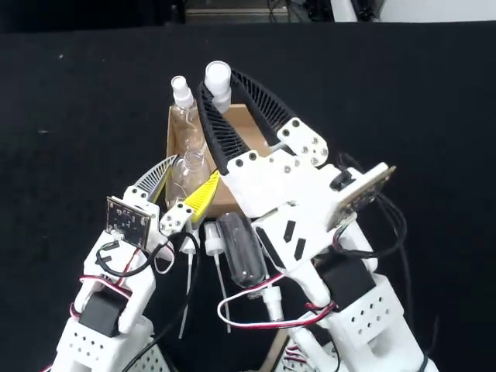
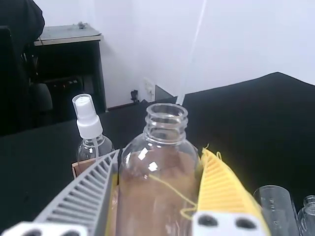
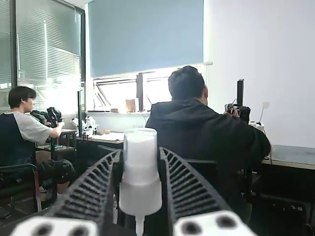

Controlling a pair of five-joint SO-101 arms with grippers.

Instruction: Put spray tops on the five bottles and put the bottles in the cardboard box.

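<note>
Left claw [image 2: 160,153] tight around capless bottle [image 2: 156,189], right claw [image 3: 139,152] around spray top [image 3: 140,184], 12 o'clock cardboard box [image 1: 245,126] half hidden.

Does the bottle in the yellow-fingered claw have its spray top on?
Off. The bottle shows a bare open neck in the left gripper; the right gripper holds a spray top.

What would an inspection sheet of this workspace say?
Surface: black cloth table.
Job's things: cardboard box holds one capped bottle; a lying bottle rests beside three loose spray tops.
Clutter: nothing seen.
Grippers: left gripper shut on an uncapped bottle; right gripper shut on a spray top.
Cables: red, white and black wires on both arms.
Surroundings: white wall, desk, window blind.
</note>
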